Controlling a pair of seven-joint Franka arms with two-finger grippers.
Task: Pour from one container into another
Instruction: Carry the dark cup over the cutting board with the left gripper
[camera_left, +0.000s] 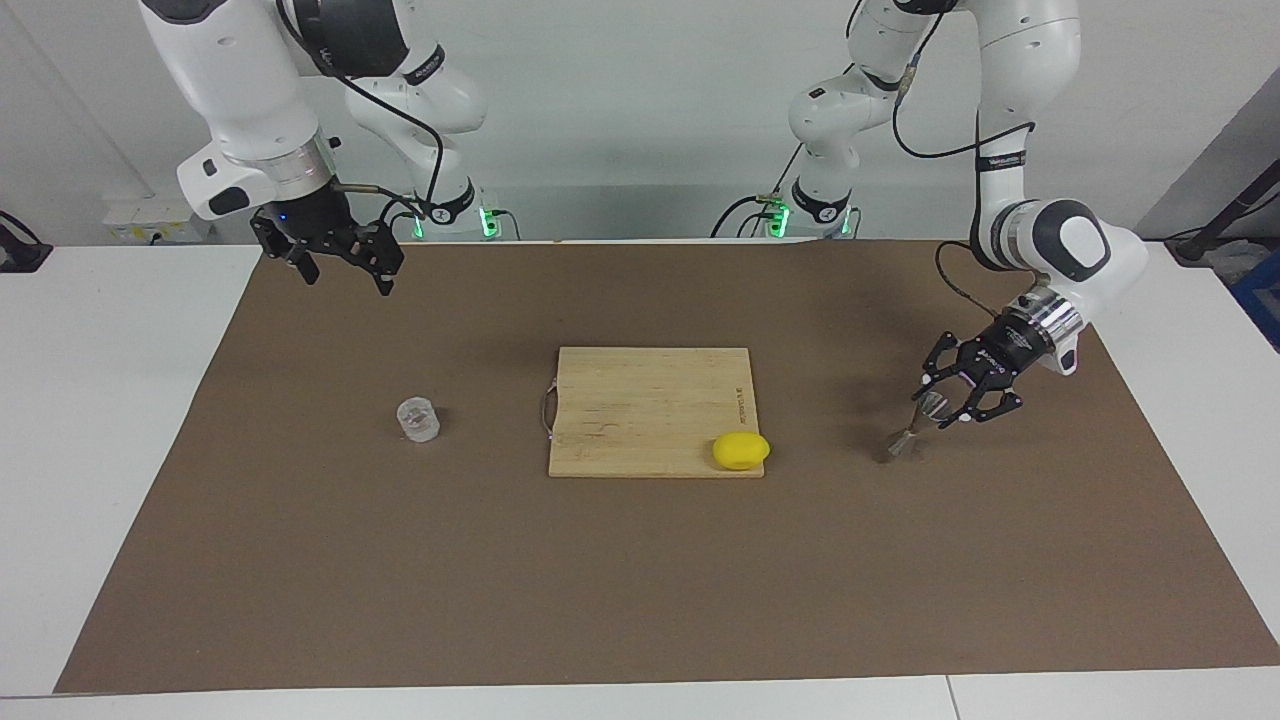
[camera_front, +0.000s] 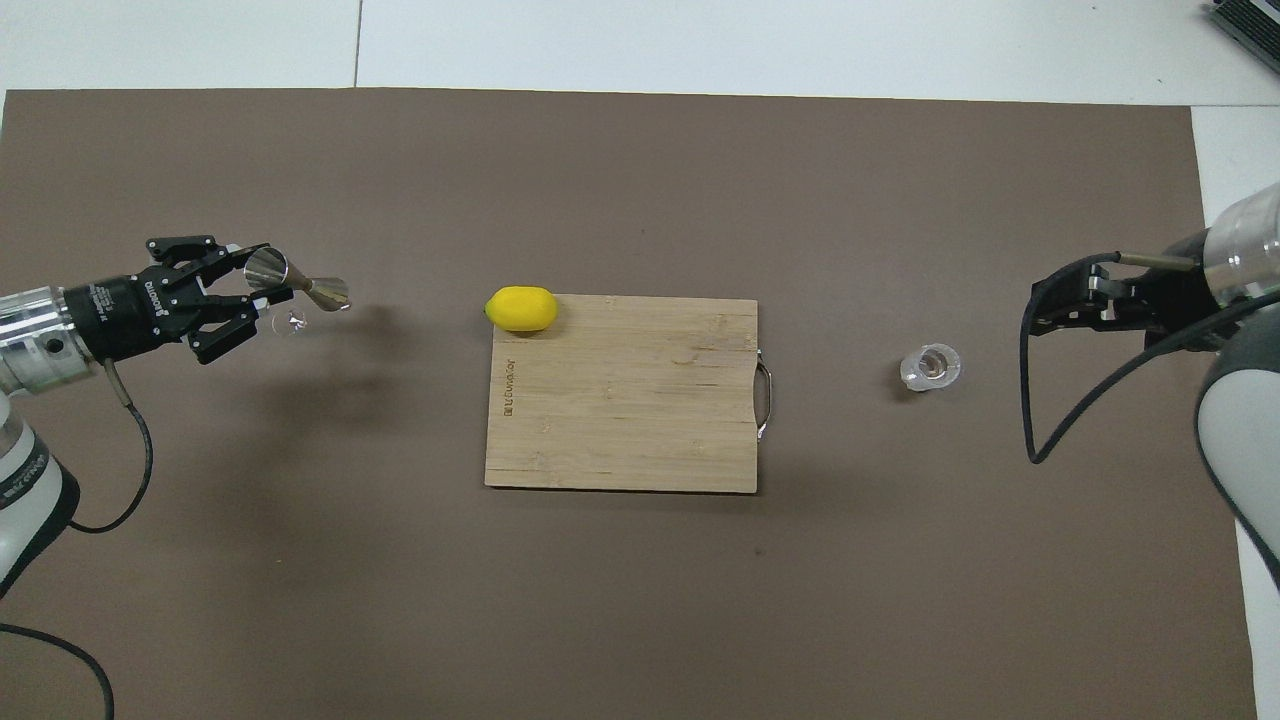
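The grey metal jigger (camera_left: 905, 440) (camera_front: 322, 291) hangs tilted at the left arm's end of the brown mat. My left gripper (camera_left: 940, 406) (camera_front: 263, 287) is shut on its upper cone, and its lower cone points toward the cutting board, well above the mat. The small clear ribbed glass cup (camera_left: 418, 419) (camera_front: 930, 366) stands upright on the mat toward the right arm's end. My right gripper (camera_left: 346, 268) (camera_front: 1042, 310) waits open in the air, over the mat beside the cup, with nothing between its fingers.
A wooden cutting board (camera_left: 640, 400) (camera_front: 640, 420) with a metal handle lies mid-mat between cup and jigger. A yellow lemon (camera_left: 741, 450) (camera_front: 521, 308) sits at the board's corner nearest the jigger. White table surrounds the brown mat (camera_left: 640, 580).
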